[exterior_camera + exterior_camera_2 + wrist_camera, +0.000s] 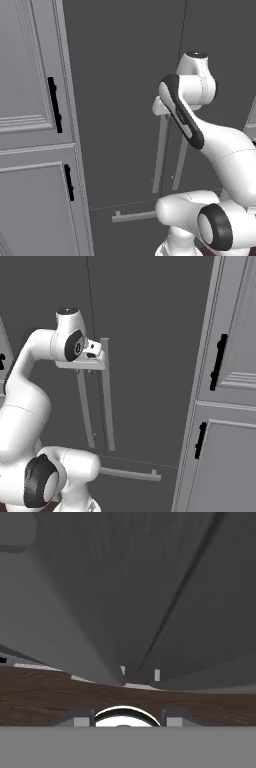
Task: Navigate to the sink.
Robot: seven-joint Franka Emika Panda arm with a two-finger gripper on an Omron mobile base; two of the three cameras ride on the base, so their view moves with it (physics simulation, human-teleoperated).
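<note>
The sink is out of view. My arm is folded up close in front of a tall dark grey fridge front [120, 75]. The hand [93, 351] hangs at about the height of the fridge's upright handles, pointing down. In the hand view the gripper [128, 718] is open, its two small fingertips [81, 717] set wide apart with nothing between them. Below them lies brown wooden floor [45, 697] at the foot of the fridge.
Two tall grey handles [106, 401] run down the fridge doors, with a horizontal drawer handle [131, 216] beneath. Light grey cabinet doors with black handles stand on the left [55, 105] and on the right [218, 362] of the fridge.
</note>
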